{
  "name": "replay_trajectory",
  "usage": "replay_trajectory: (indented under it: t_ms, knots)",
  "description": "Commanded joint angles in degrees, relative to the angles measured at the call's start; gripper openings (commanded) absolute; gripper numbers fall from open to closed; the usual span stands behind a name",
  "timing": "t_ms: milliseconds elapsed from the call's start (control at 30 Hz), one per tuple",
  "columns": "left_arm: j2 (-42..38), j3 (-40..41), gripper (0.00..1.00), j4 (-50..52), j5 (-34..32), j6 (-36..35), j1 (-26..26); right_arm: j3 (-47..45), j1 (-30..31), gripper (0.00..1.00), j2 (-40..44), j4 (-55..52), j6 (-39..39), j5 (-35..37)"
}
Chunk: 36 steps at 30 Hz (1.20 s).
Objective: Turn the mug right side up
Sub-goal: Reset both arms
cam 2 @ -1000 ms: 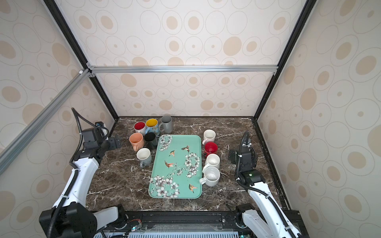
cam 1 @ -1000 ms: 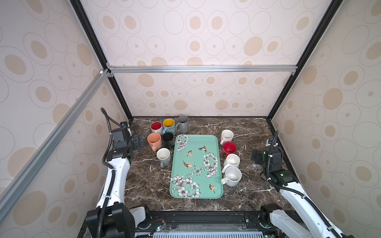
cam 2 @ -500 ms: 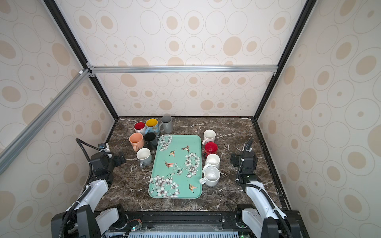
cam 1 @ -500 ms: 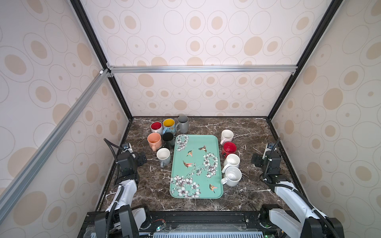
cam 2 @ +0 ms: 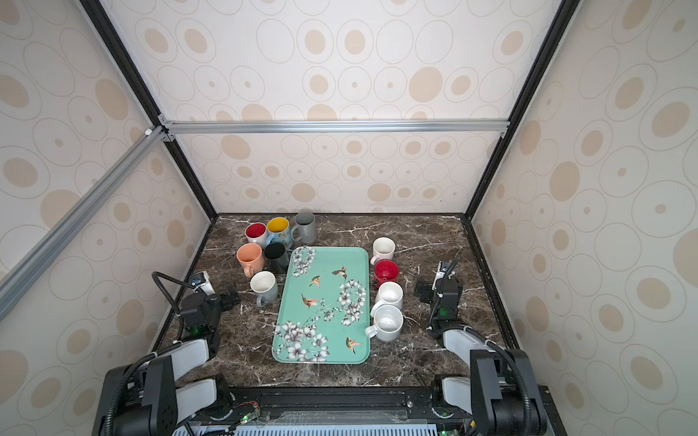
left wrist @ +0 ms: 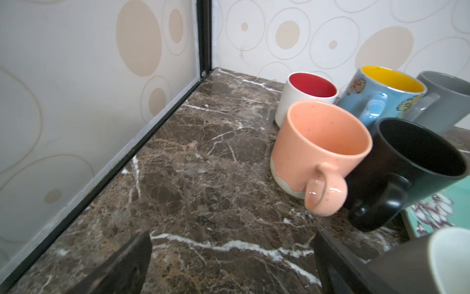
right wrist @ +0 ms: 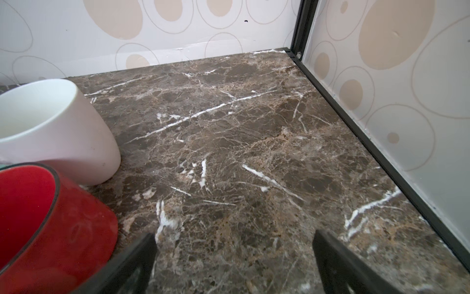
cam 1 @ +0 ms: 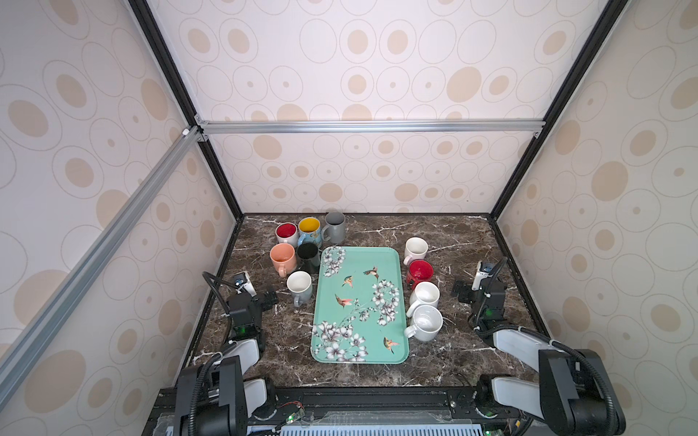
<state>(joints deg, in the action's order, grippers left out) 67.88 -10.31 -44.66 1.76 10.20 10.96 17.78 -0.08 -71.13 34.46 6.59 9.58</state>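
Peach mug [left wrist: 318, 150] upright beside black mug [left wrist: 407, 168] on marble tabletop [left wrist: 203, 178].

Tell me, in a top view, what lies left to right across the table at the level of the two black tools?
From the left: left tool → grey mug with white inside → flowered teal tray → white mug → right tool.

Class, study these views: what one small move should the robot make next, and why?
Probably just park at rest. Every mug I can see, from the grey mug to the nearest white mug, stands mouth up, so none seems to need turning. The left gripper and right gripper are open and empty.
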Motion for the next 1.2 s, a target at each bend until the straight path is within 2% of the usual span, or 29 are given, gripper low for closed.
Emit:
replay_trajectory:
  t_ms: [0,267,367,567,833,1000,1167]
  knots:
    - [1.44,-1.38,1.00,-4.59,-2.17,-3.90,-2.73,-0.47,-0.28,1.00,-1.21,6.43,-0.58,-2.10]
    - [3.92,-4.23,1.00,-0.51,-6.97,-4.38,-6.08,1.44,-0.28,1.00,-4.20,7.13,-1.52,-3.65]
    - [4.17,-4.55,1.00,-0.19,-7.36,-4.06,-6.52,1.91,-0.28,1.00,-4.92,7.49,-1.89,-4.04]
    - [5.04,-5.37,1.00,0.68,-7.36,-3.18,-6.58,0.50,-0.32,1.00,-9.95,15.49,-2.91,-4.22]
    - [5.95,-6.84,1.00,3.82,-7.23,-0.88,-6.79,1.88,-0.30,1.00,-15.23,17.71,-3.23,-5.44]
    - [6.30,-5.24,1.00,-2.36,-7.27,-0.86,-6.99,3.02,-0.28,0.99,-15.89,15.93,-3.70,-6.42]
    - [7.80,-1.74,1.00,-15.28,-7.14,-1.80,-6.96,3.75,-0.28,1.00,-16.09,14.93,-3.99,-6.64]
